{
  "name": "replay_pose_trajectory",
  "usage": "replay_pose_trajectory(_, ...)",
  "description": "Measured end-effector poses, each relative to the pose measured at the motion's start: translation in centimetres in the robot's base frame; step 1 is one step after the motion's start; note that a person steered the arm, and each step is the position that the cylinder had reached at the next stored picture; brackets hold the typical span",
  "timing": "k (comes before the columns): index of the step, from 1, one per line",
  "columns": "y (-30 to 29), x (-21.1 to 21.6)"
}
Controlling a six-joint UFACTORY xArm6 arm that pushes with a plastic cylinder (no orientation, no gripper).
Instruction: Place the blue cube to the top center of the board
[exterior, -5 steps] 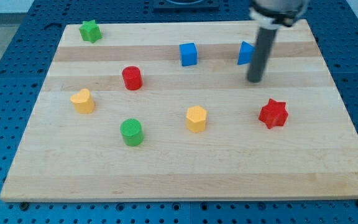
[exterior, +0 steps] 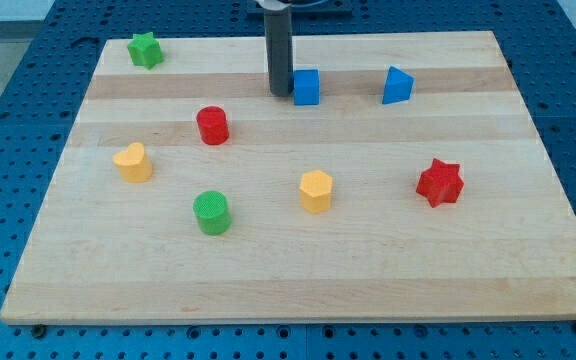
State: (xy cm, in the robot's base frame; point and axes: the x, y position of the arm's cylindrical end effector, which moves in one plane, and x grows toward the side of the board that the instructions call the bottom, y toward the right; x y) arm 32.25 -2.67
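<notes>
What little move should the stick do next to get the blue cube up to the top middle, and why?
Probably slide my tip down and around to the bottom side of the blue cube, then nudge upward. The tip now sits right at the cube's left side, so pushing from here would send it toward the view's right, not toward the top edge.

Your surroundings: one pale wooden board [exterior: 298, 280] with lengthwise grain bands, laid on a blue perforated table top [exterior: 8, 80] with regular holes. Lighting even, shadows soft.
</notes>
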Motion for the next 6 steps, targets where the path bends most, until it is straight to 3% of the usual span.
replay_pose_trajectory(1, 1.2, 3.1)
replay_pose_trajectory(2, 4.8, 3.1)
replay_pose_trajectory(6, -0.9, -5.3)
